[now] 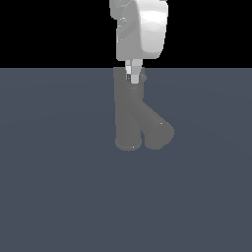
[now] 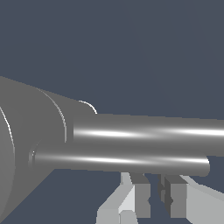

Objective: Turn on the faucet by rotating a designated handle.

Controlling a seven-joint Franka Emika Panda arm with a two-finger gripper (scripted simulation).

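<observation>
Faucet [image 1: 130, 115] top sits directly beneath the pincer [image 1: 133, 78], handle [image 2: 122, 160] alongside.

Bare tabletop [image 1: 54, 197] lies open all around the faucet [image 1: 129, 115]. Its angled spout [image 1: 156, 129] leans a little toward the exterior view's right. Two rods [image 2: 144, 133] run parallel just beside the claw [image 2: 159, 197].

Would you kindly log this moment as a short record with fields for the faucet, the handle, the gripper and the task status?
faucet: dark-grey upright cylinder with an angled spout branching toward the exterior view's right
handle: shiny thin rod jutting from the faucet; a second, thicker rod runs alongside it
gripper: at the faucet's top, fingers close together, nothing seen between them
contact: cannot tell
task status: cannot tell whether the handle has turned
</observation>
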